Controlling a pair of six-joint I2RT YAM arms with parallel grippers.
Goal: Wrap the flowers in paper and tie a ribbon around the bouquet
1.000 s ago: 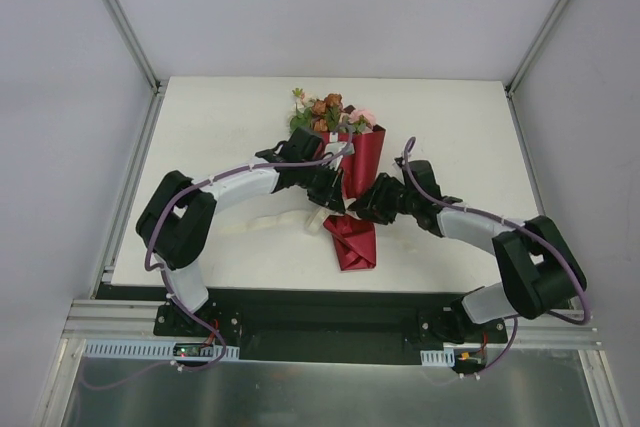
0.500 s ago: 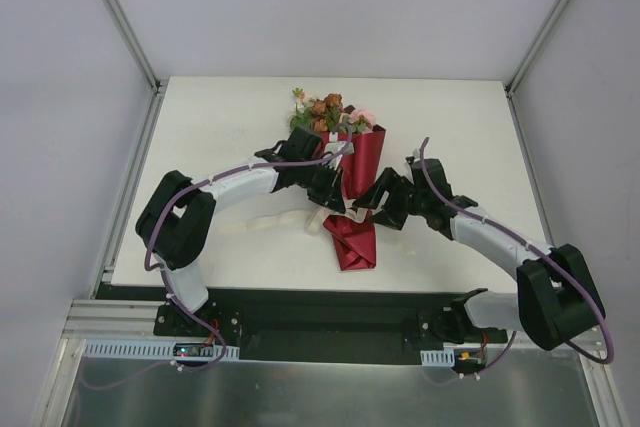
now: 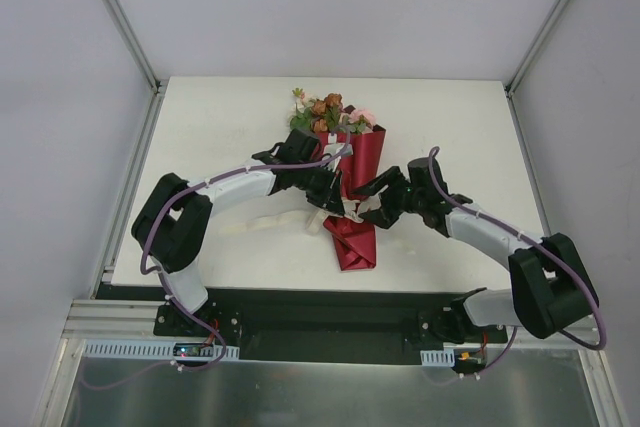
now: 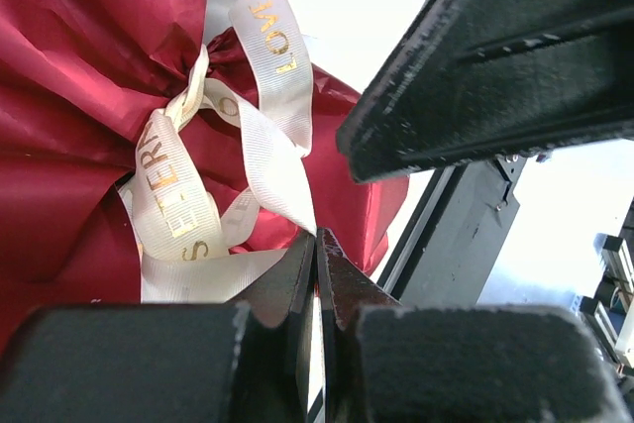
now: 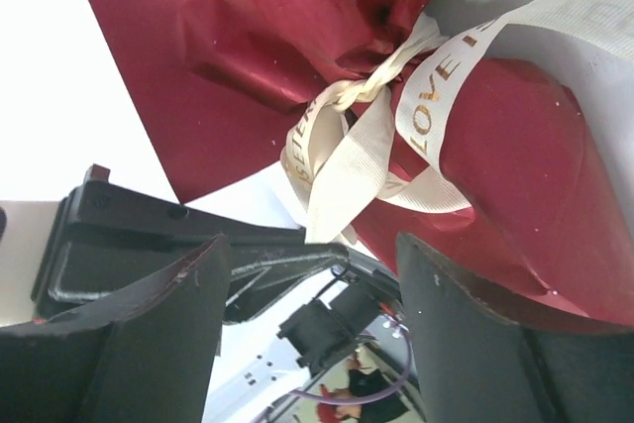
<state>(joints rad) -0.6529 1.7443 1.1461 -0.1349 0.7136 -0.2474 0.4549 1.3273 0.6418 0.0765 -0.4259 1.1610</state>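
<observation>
Top view only: the whole bouquet (image 3: 352, 172) lies mid-table. The flowers (image 3: 330, 110) are at the far end, pink, cream and rust heads with green leaves sticking out of the dark red paper (image 3: 367, 154). The paper narrows to a waist, then flares into a crumpled tail at the near end. A loose length of cream ribbon (image 3: 262, 223) trails on the table (image 3: 210, 127) to the left, under the left arm. Both arms reach in to the waist, one from each side; jaw detail is too small to read here.

Wrist views only: the ribbon is knotted round the pinched waist, with gold letters on it, "LOVE" readable. The flowers are outside both wrist frames.

Left gripper (image 4: 317, 255): jaws fully together. One ribbon tail runs from the knot straight into the tips, so it is pinched there. The right wrist view agrees: that tail ends at black fingers below the knot.

Right gripper (image 5: 309, 274): fingers (image 5: 149, 344) spread wide, the knot beyond the gap, nothing between them. No visible contact with ribbon or paper. It sits just beside the waist on the right.

Surface: plain white table, the bouquet lying flat on it. Room: pale grey walls (image 3: 320, 7), aluminium posts (image 3: 120, 17) at the far corners, and a black base plate (image 3: 320, 322) carrying both arm bases at the near edge.
</observation>
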